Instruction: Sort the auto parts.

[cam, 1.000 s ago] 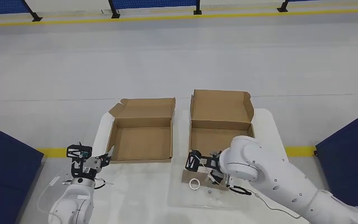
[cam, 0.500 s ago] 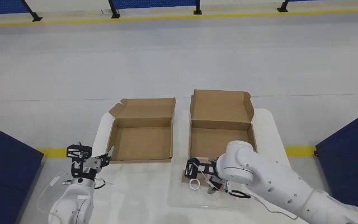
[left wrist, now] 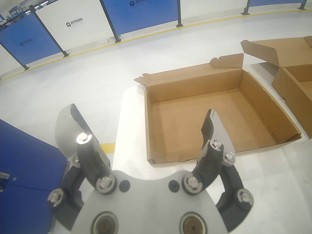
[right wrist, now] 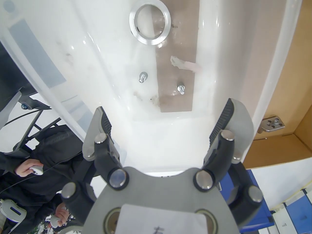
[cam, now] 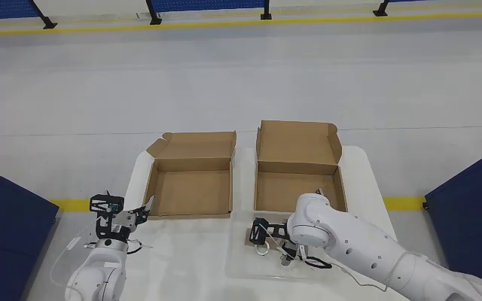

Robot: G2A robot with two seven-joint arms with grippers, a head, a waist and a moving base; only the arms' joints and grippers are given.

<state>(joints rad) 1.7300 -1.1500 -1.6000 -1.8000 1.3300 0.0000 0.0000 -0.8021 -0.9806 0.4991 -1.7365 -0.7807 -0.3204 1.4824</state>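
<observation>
A clear plastic tray (right wrist: 80,57) at the table's front holds a metal ring (right wrist: 150,24), two small bolts (right wrist: 143,76) (right wrist: 181,88) and a small pale scrap (right wrist: 186,65). My right gripper (right wrist: 165,113) hangs open just above the tray, with the bolts a little beyond its fingertips and nothing between them. In the top view the right gripper (cam: 260,229) is right beside the ring (cam: 261,247). A metal bracket (right wrist: 271,124) lies in the right cardboard box (cam: 300,188). My left gripper (left wrist: 143,120) stands open and empty at the table's left front corner, short of the left cardboard box (left wrist: 219,113).
Both boxes (cam: 190,190) stand open side by side at the back of the table with their lids folded back. A brown strip (right wrist: 175,49) shows under the tray. The table edge (cam: 135,173) runs just left of the left gripper (cam: 143,207).
The right arm has lowered its gripper over the tray near the ring. The left arm has stayed still.
</observation>
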